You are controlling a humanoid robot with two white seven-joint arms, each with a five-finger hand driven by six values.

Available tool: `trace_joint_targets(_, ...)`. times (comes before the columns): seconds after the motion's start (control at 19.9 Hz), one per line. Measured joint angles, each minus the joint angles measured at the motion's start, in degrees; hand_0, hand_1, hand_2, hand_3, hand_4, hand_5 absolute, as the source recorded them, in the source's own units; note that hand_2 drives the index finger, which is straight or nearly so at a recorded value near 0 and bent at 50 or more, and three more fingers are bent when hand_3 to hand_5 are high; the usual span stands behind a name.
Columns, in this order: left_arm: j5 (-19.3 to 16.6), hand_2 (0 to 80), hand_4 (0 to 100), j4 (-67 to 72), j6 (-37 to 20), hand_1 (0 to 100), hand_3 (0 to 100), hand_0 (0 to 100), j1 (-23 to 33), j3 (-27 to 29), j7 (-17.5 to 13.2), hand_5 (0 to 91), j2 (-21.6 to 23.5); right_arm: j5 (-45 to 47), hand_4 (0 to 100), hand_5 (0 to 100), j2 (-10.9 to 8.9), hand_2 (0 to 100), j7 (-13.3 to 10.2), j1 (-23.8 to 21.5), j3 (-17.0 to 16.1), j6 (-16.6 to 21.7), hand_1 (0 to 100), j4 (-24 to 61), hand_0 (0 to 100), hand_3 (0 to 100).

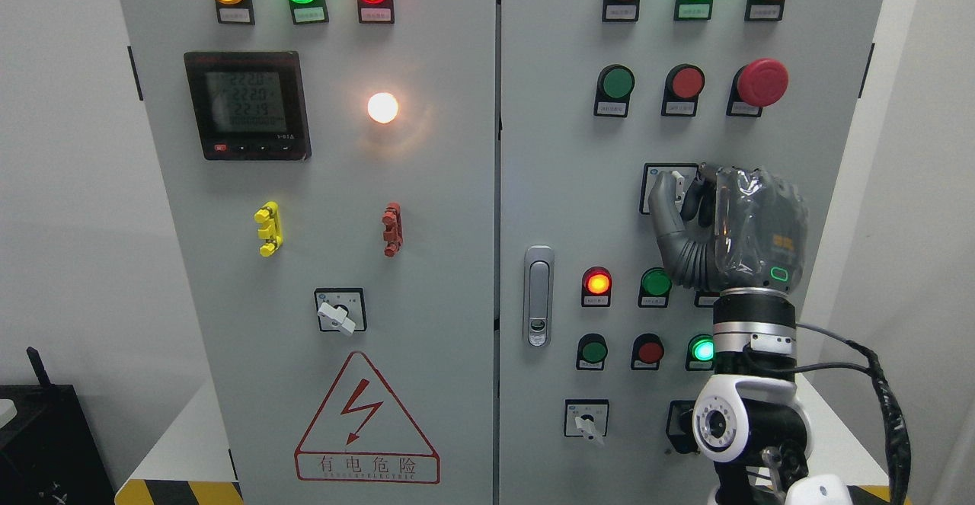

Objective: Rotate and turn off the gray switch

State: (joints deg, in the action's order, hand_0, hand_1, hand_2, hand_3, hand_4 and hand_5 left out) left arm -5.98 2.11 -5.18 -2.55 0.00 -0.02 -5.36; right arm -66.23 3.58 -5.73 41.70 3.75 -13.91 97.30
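The gray rotary switch (pixel 677 183) sits in a black-framed square plate (pixel 656 177) on the right cabinet door, at mid height. My right hand (pixel 689 199) rises from the bottom right and covers most of the plate. Its thumb (pixel 664 212) lies on the left of the knob, and the curled fingers (pixel 708 196) press in from the right. The hand is shut on the knob, of which only a pale sliver shows. The left arm is out of the picture.
Below the hand are rows of lit and unlit buttons (pixel 597 282). Another rotary switch (pixel 587 421) sits lower on the right door, one (pixel 340 313) on the left door. A red mushroom stop button (pixel 762 82) is above, a door handle (pixel 538 295) to the left.
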Motion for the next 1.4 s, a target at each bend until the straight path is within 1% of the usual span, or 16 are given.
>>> trace_joint_targets(0.15,0.00,0.0,0,0.00,0.00,39,0,12,0.00,0.00,0.00,0.0,0.00,0.03,82,92,-0.36,81,-0.05,-0.06,-0.13,0.00,22,0.05,54,94)
trace_joint_targets(0.45,0.00,0.0,0,0.00,0.00,39,0,12,0.00,0.00,0.00,0.0,0.00,0.10,82,92,-1.70,81,-0.21,-0.40,-0.39,0.04,23,0.30,50,93)
trace_joint_targets(0.7,0.00,0.0,0,0.00,0.00,39,0,12,0.00,0.00,0.00,0.0,0.00,0.15,82,92,-2.38,80,-0.28,-1.39,-0.44,0.19,23,1.32,48,93)
trace_joint_targets(0.95,0.00,0.0,0,0.00,0.00,39,0,12,0.00,0.00,0.00,0.0,0.00,0.19,82,92,-2.83,80,-0.30,-2.71,-0.28,0.49,21,3.04,49,93)
trace_joint_targets(1.05,0.00,0.0,0,-0.01,0.00,39,0,12,0.00,0.00,0.00,0.0,0.00,0.19,81,92,-2.79,80,-0.38,-3.32,-0.19,1.13,17,3.76,49,93)
trace_joint_targets(1.2,0.00,0.0,0,-0.01,0.00,39,0,12,0.00,0.00,0.00,0.0,0.00,0.20,80,91,-2.60,77,-1.11,-4.05,-0.14,2.03,17,4.93,47,91)
trace_joint_targets(1.25,0.00,0.0,0,-0.01,0.00,39,0,12,0.00,0.00,0.00,0.0,0.00,0.21,80,90,-2.49,76,-1.40,-4.44,-0.11,2.59,17,5.38,47,90)
trace_joint_targets(1.3,0.00,0.0,0,-0.01,0.00,39,0,12,0.00,0.00,0.00,0.0,0.00,0.21,80,87,-2.41,73,-1.94,-4.89,-0.09,3.41,17,5.90,47,91)
trace_joint_targets(1.35,0.00,0.0,0,-0.01,0.00,39,0,12,0.00,0.00,0.00,0.0,0.00,0.21,77,79,-2.34,68,-2.26,-5.44,-0.07,4.36,18,6.49,46,91)
trace_joint_targets(1.4,0.00,0.0,0,-0.01,0.00,39,0,12,0.00,0.00,0.00,0.0,0.00,0.21,77,76,-2.26,66,-2.55,-6.00,-0.05,5.02,18,7.03,46,90)
